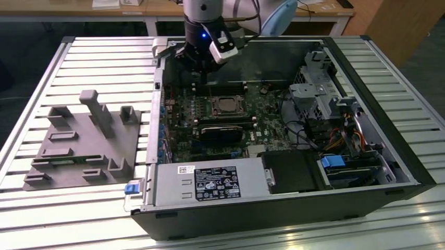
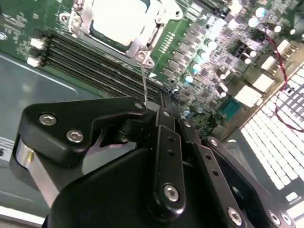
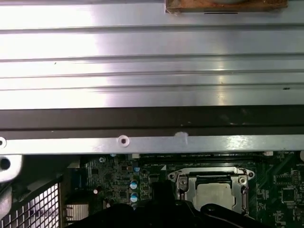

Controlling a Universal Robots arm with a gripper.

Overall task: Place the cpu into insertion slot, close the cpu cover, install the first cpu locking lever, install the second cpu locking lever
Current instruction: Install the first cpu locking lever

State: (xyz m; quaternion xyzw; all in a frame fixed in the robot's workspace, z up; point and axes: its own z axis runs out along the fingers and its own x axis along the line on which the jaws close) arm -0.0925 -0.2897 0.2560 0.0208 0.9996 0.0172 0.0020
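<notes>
Apparently the first steps are already done: in the second wrist view the cpu lies flat in the insertion slot at the upper middle of the frame, and the cpu cover is folded down around its pale face. In the first wrist view the same socket sits at the lower right of the frame, the cover closed over the chip. One thin locking lever stands out from the corner of the socket toward the claw, so I judge that at least this lever is not yet latched; the state of the other lever I cannot tell. The fingers of the claw are pressed together, clenched, with the lever wire just beside their tip, but whether they grasp it is not clear. In the exterior view the arm hangs at the upper middle, over the open computer case on the counter. I count one cpu, one slot, one cover, one lever in sight, one claw, and one grey fixture block at the left.
</notes>
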